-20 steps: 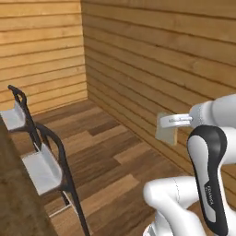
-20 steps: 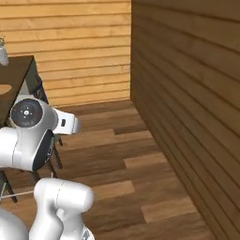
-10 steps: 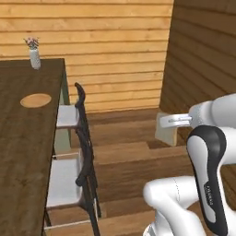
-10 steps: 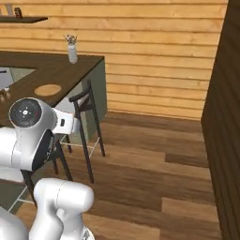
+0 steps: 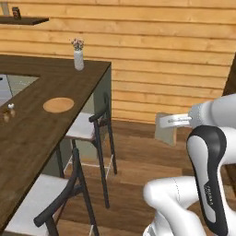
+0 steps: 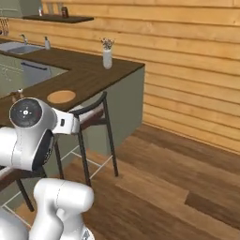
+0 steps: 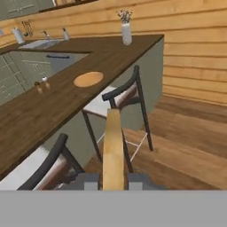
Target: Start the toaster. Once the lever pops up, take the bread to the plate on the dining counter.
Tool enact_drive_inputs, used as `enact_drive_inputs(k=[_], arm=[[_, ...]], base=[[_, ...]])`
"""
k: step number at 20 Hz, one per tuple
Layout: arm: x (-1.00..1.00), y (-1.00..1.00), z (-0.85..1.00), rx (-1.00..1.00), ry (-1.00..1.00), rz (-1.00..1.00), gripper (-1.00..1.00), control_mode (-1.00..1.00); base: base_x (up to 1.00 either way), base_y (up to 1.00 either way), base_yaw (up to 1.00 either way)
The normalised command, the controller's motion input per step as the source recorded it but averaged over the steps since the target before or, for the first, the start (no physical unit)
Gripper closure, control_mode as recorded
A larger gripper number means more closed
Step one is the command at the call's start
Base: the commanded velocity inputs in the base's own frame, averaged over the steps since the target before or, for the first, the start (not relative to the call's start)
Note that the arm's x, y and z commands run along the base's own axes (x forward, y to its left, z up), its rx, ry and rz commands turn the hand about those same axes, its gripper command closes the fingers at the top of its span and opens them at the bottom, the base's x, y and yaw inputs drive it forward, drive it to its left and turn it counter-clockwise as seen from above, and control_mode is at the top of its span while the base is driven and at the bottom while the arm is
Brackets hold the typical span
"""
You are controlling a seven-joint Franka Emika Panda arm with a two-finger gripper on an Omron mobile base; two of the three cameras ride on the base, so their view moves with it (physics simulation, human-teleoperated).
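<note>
A: The white arm's two dark fingers point(image 7: 113, 177) are pinching the pale tan square bread slice point(image 7: 113, 146), edge-on in the hand view, standing up straight out of the grip.

B: And from the left base view that same slice point(image 5: 165, 130) is hanging out in the air beyond the hand, over the wood-plank floor point(image 5: 138, 156), flat face towards us.

A: Ahead of the fingers and to their left, the long dark-brown wood-grain tabletop point(image 7: 66, 93) is running away towards the plank wall. The round flat tan-orange plate point(image 7: 88, 79) is lying on it, well apart from the bread, nothing on it.

B: It's sitting there in the left base view too, the plate point(image 5: 58, 104), with two small shakers point(image 5: 8, 112) near it on the side away from the vase.

A: Between the fingers and the tabletop, black-framed stools with pale seats point(image 7: 116, 99) are standing tucked against the edge. One curved backrest is just above the bread in the hand view.

B: At the far corner of the tabletop a white vase with small flowers point(image 7: 126, 29) is standing upright, well past the plate.

A: In the right base view the plate point(image 6: 61, 96) is lying just beyond the arm's big joint.
</note>
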Motion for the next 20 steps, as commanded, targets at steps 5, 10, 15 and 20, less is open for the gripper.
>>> enact_drive_inputs(k=[5, 10, 15, 20], arm=[[0.00, 0.00, 0.00, 0.00, 0.00, 0.00, 1.00, 1.00], [0.00, 0.00, 0.00, 0.00, 0.00, 0.00, 1.00, 1.00], [0.00, 0.00, 0.00, 0.00, 0.00, 0.00, 1.00, 1.00], [0.00, 0.00, 0.00, 0.00, 0.00, 0.00, 1.00, 1.00]], base=[[1.00, -0.58, 0.60], [1.00, -0.61, 0.63], [1.00, -0.71, 0.61], [0.99, -0.61, 0.59]])
